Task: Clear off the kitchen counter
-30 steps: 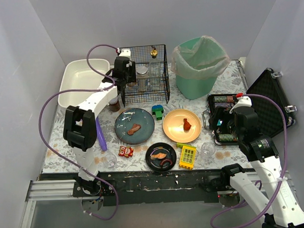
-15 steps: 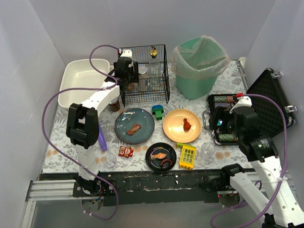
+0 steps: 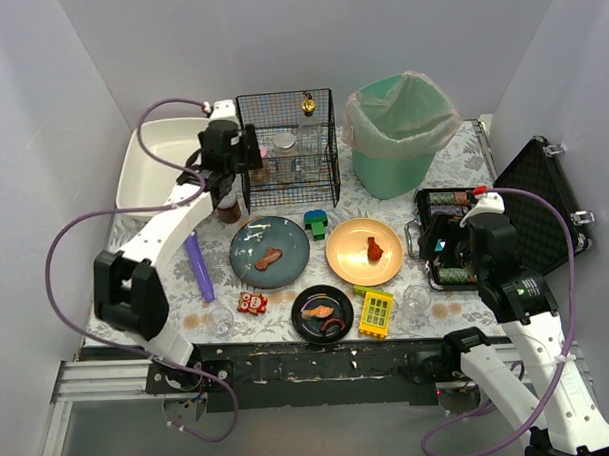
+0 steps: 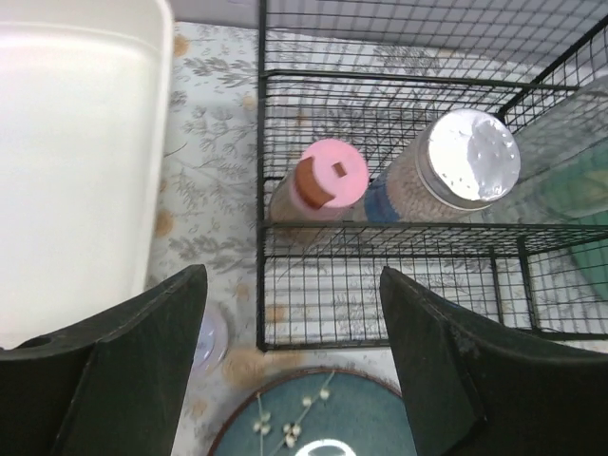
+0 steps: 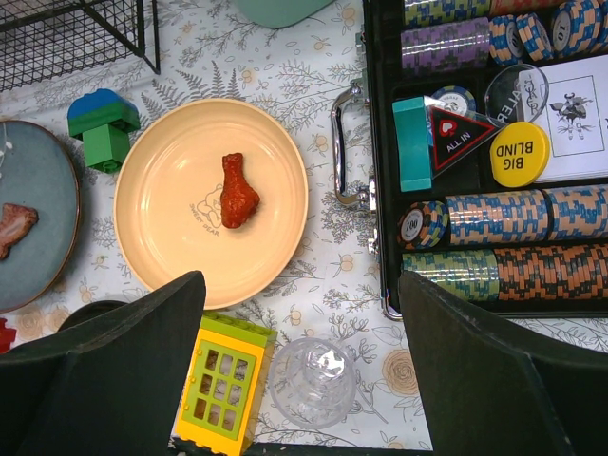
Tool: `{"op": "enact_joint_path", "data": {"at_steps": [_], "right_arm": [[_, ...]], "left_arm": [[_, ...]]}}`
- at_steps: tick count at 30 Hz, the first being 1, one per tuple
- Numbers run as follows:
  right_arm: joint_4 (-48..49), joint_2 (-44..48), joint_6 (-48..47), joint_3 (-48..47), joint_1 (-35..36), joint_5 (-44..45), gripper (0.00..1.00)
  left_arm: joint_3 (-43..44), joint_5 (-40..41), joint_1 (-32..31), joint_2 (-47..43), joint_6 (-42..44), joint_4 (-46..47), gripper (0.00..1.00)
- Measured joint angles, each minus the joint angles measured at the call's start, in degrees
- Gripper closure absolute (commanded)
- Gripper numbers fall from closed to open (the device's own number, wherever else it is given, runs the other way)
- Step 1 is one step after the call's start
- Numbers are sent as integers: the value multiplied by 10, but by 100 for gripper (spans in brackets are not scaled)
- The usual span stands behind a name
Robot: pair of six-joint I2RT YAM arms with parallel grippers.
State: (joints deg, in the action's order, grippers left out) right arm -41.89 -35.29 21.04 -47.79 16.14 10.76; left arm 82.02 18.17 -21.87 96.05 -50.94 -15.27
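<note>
White cloth with a grey-beige leaf print covers the kitchen counter [image 3: 126, 284], which spans the whole work area and carries every item listed below.

Legible text is found in the open black case [image 5: 380, 142] at the counter's right edge. A red-edged black triangle [image 5: 458, 128] reads "ALL IN". A yellow disc [image 5: 520, 154] reads "BIG BLIND". A clear disc [image 5: 516, 92] above them appears to read "DEALER", but glare covers part of it. The case also holds rows of poker chips [image 5: 494, 271] lying on edge and a teal block [image 5: 412, 142].

The wire basket [image 4: 399, 237] at the far side contains a bottle with a pink cap [image 4: 328, 176] and a jar with a perforated silver lid [image 4: 470, 157], side by side. A white tub [image 4: 76, 142] stands just left of the basket. The green bin [image 3: 396, 135] to its right is lined with a clear plastic bag.

The yellow plate [image 5: 180, 237] holds one red-brown drumstick [image 5: 237, 190]. Faint print at the plate's centre cannot be read. The blue-grey plate [image 3: 285, 239] holds one brown food piece. The black bowl [image 3: 322, 295] holds food scraps.

The left gripper [image 4: 293, 304] hangs over the basket's near left corner, jaws spread wide, holding nothing. The right gripper [image 5: 302, 294] hangs over a clear glass [image 5: 312, 385] and a yellow toy window block [image 5: 220, 397], jaws spread wide, holding nothing.
</note>
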Motion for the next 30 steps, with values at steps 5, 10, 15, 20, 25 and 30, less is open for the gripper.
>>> {"op": "enact_joint_path", "data": {"at_steps": [5, 10, 15, 20, 25, 30], "right_arm": [[0, 0, 0, 0, 0, -3, 9], [0, 0, 0, 0, 0, -8, 9], [0, 1, 0, 0, 0, -9, 9], [0, 9, 0, 0, 0, -9, 9], [0, 12, 0, 0, 0, -9, 9], [0, 12, 0, 0, 0, -9, 9]], "left_arm": [[-72, 1, 46, -113, -70, -13, 10], [-94, 26, 81, -113, -144, -51, 4], [-102, 24, 87, -71, -206, -104, 2], [-109, 19, 89, -43, -256, -125, 2], [-112, 19, 90, -39, -287, -125, 2], [-111, 18, 90, -8, -306, -123, 2]]}}
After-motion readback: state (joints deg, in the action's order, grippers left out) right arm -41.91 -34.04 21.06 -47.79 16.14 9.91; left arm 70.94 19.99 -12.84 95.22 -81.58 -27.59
